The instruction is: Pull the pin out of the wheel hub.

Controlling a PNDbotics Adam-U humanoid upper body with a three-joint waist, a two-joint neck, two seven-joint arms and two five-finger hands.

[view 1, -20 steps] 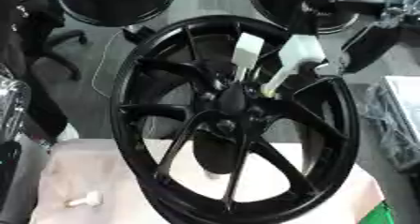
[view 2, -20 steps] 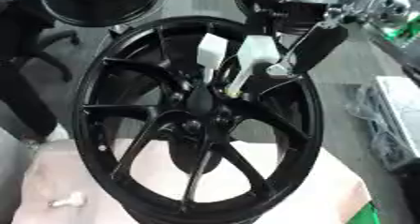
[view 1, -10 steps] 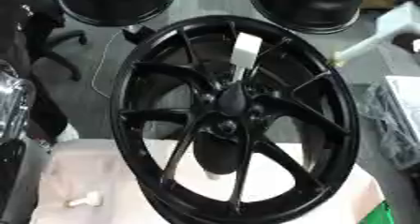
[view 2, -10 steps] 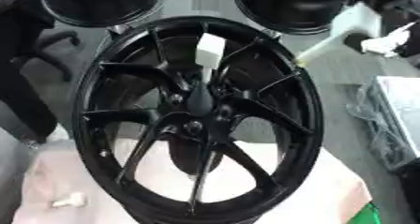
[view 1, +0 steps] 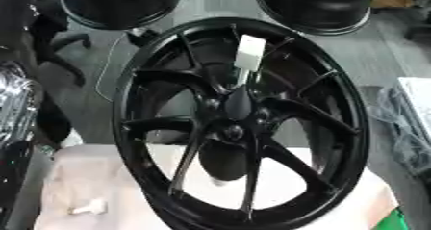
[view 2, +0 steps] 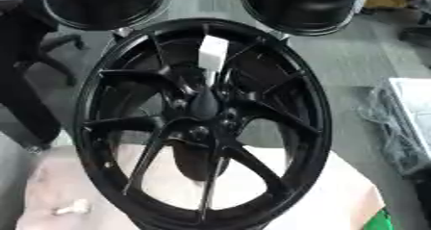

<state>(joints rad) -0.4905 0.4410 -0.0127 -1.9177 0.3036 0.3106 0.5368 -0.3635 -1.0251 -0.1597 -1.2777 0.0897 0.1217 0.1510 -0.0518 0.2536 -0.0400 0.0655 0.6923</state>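
A large black spoked wheel hub (view 1: 240,123) stands upright on a cloth-covered table (view 1: 93,176). A white pin (view 1: 251,52) with a blocky head sticks up between the upper spokes. Its thin stem runs down toward the hub's centre (view 2: 205,106). Only my left hand shows, in part, at the left edge of the left eye view, and nothing touches the pin.
A small white piece (view 1: 87,207) lies on the cloth at the lower left. Two more black wheels (view 2: 299,5) stand on the floor behind. A black chair (view 2: 25,65) is at the left, plastic-wrapped items (view 1: 412,123) at the right, something green (view 1: 400,222) at the lower right corner.
My right hand, which was at the hub's upper right with a white piece beside the pin, has drawn away to the right and out of view. The pin stays in place.
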